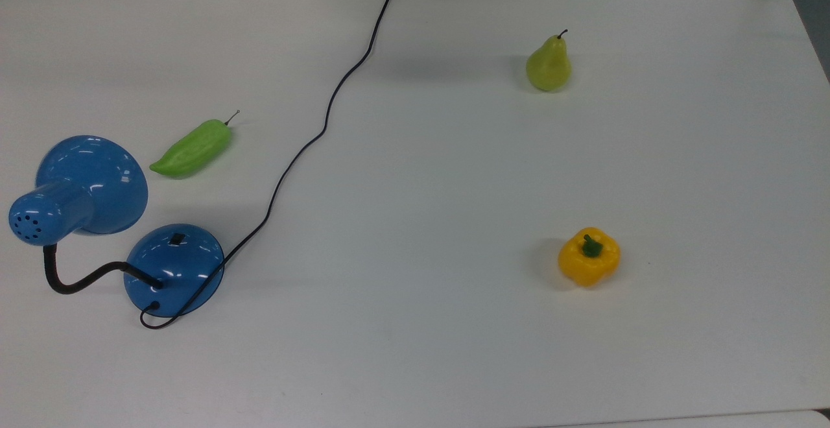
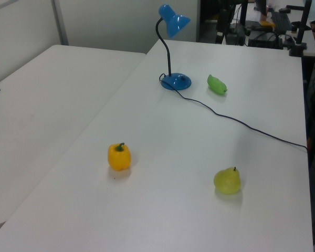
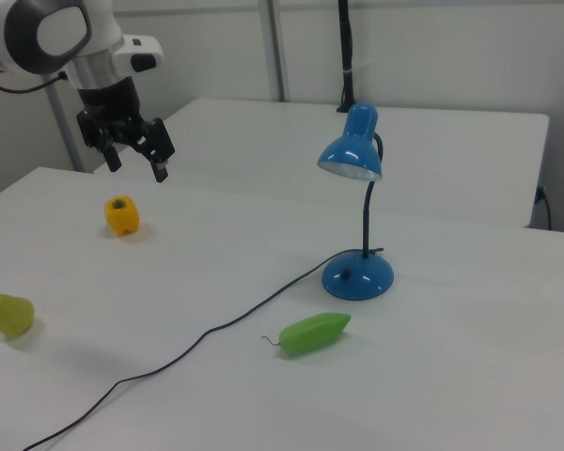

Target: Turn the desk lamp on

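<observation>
The desk lamp (image 1: 174, 271) is glossy blue and stands at the top view's left. Its round base carries a small rocker switch (image 1: 176, 240), and a black gooseneck (image 1: 71, 282) lifts the flared shade (image 1: 84, 185). In the right view the lamp base (image 3: 357, 274) sits right of centre, with the shade (image 3: 352, 155) facing down. In the left view the lamp (image 2: 177, 81) stands at the far end of the table. My gripper (image 3: 136, 164) hangs open and empty at the right view's upper left, high above the table and far from the lamp.
The lamp's black cord (image 1: 311, 136) snakes across the white table (image 1: 421, 350) to its far edge. A green chilli pepper (image 1: 192, 149) lies near the lamp. A pear (image 1: 548, 65) and a yellow bell pepper (image 1: 589, 256) sit at the top view's right. A second table (image 2: 37, 121) adjoins.
</observation>
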Controlling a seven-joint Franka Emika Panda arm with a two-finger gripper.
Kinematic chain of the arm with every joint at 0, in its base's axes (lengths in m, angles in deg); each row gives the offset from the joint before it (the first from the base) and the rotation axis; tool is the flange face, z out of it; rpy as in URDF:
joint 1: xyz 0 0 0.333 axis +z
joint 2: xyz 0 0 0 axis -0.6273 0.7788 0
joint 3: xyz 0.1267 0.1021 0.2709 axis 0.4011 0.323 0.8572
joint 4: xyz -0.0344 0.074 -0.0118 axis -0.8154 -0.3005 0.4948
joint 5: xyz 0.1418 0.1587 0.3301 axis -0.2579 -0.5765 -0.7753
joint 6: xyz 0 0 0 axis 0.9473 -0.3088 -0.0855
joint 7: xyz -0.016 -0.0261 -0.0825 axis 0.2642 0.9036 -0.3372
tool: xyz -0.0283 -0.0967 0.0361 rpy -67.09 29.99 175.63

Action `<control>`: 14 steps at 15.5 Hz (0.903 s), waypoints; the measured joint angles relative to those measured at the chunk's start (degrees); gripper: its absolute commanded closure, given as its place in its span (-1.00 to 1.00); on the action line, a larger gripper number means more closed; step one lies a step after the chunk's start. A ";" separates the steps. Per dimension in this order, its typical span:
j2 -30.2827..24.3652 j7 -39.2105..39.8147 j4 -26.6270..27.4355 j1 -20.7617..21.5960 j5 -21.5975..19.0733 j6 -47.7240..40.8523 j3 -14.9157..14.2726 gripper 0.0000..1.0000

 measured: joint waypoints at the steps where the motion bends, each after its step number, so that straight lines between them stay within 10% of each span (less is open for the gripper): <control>1: 0.12 -0.07 -0.05 0.00 0.00 0.00 0.00 -1.00; 14: 0.12 -0.53 -0.04 0.00 0.00 0.00 -0.05 -1.00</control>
